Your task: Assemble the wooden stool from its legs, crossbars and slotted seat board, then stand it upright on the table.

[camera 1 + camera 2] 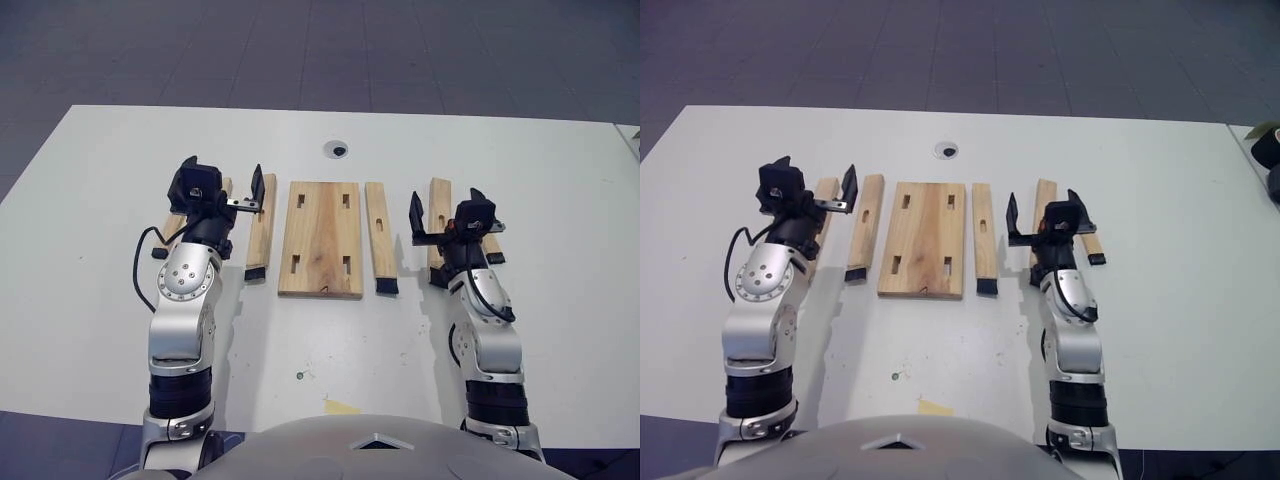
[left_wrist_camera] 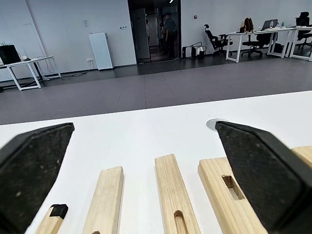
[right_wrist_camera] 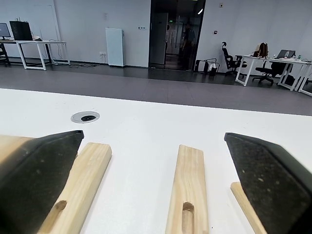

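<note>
Closest to us are the two grippers, both above the row of wooden parts and holding nothing. We find the left gripper spread wide, its black pads well apart. The right gripper is spread in the same way.

The seat board lies flat at the middle of the white table, between the two grippers, with its four slots facing up. Nothing is fitted into it.

The inner left leg lies just beside the board, parallel to it, with its black foot towards the robot. The inner right leg lies the same way on the other side.

The outer right leg lies further right, partly under the right gripper. Beyond it lies a thin strip with a black tip.

On the left, more left strips lie under the left gripper. They are partly hidden, and we cannot count them with certainty.

All the parts lie flat and separate, with none joined to another. A round cable port sits in the tabletop beyond the board's far edge. A small yellowish scrap lies near the table's near edge.
</note>
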